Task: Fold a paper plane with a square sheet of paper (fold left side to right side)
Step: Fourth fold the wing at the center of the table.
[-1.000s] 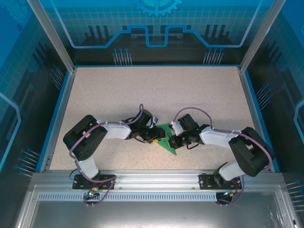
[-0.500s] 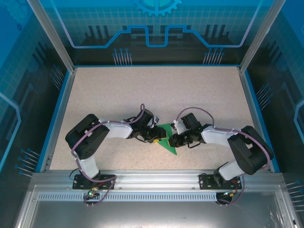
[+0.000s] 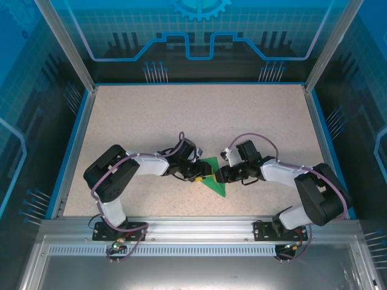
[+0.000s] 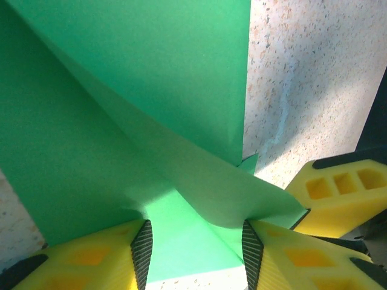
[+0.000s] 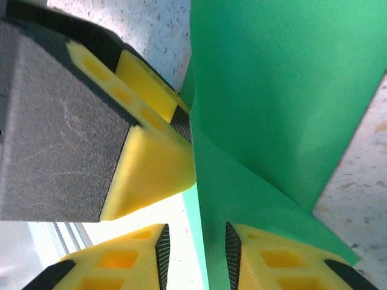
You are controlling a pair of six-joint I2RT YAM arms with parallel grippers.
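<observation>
**Workpiece.** The sheet of paper (image 3: 215, 183) lies on the bench (image 3: 181, 115), near the front edge and about midway between the two arm bases. It is bright green and creased into a pointed shape, with the tip toward the near edge.

**Left hand** (image 3: 200, 176). It meets the sheet from the left. State: released. In the left wrist view the two yellow fingers (image 4: 91, 260) stand apart, with a flat green layer lying in the gap between their black pads. A raised flap of the sheet crosses above that layer and runs toward the right-side finger.

**Right hand** (image 3: 219, 176). It meets the sheet from the right, close to the left hand. State: released. In the right wrist view its pads (image 5: 162, 248) stand apart. One edge of the sheet runs through the gap, nearer the right-side pad. Contact with that pad cannot be confirmed. A yellow finger of the left hand sits just beside the same edge.
</observation>
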